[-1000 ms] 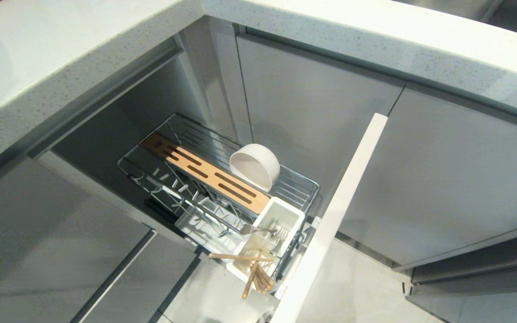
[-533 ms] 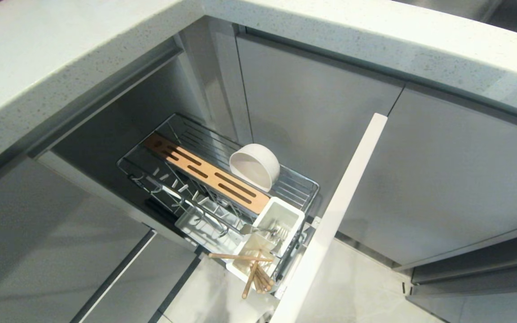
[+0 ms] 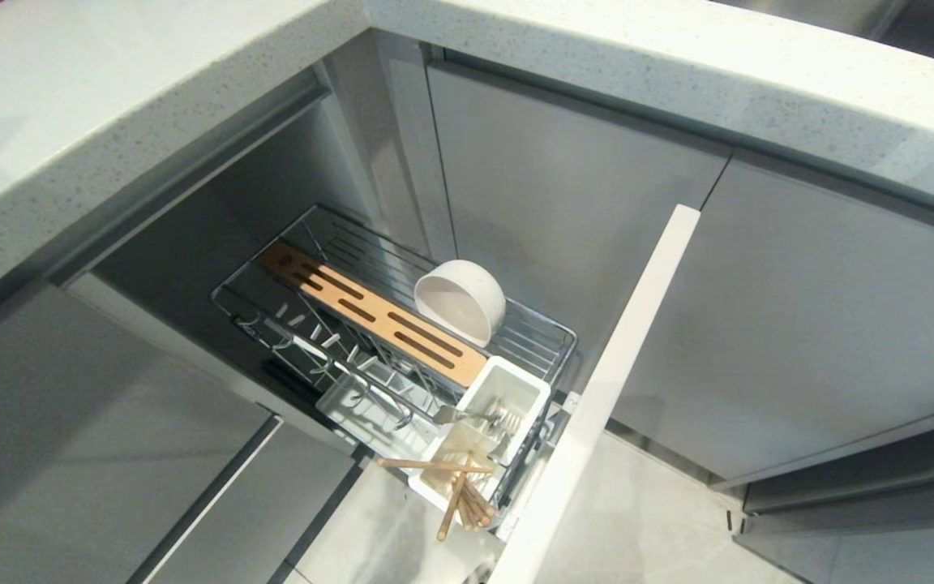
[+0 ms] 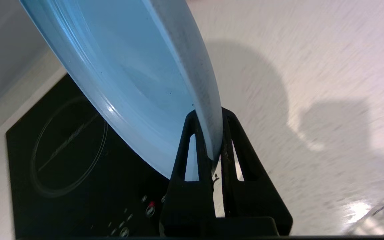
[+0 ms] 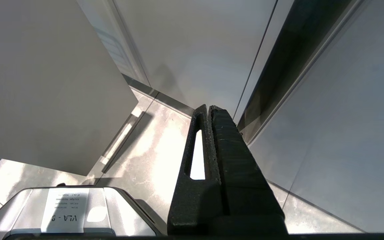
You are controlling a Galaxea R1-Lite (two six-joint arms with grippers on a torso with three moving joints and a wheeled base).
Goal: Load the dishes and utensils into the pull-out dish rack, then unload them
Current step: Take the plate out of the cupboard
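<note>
In the left wrist view my left gripper (image 4: pixel 209 113) is shut on the rim of the light-blue plate (image 4: pixel 135 66), held on edge above the speckled counter. The pull-out dish rack (image 3: pixel 552 331) stands drawn out below the counter corner in the head view. A white bowl (image 3: pixel 460 298) lies on its side in it beside the slotted wooden strip (image 3: pixel 374 312). Wooden chopsticks (image 3: pixel 455 493) and silver cutlery (image 3: pixel 475 417) sit in the white utensil cup (image 3: pixel 479 434). My right gripper (image 5: pixel 208 108) hangs shut and empty near the floor. Neither arm shows in the head view.
A black induction hob (image 4: pixel 62 160) is set into the counter (image 4: pixel 312 83) under the plate. The rack's tall pale front panel (image 3: pixel 605 381) juts out toward me. Grey cabinet doors (image 3: pixel 799 324) flank the rack. My base (image 5: pixel 62 213) shows below the right gripper.
The head view stays the same apart from a faint shadow shifting on the counter at the left.
</note>
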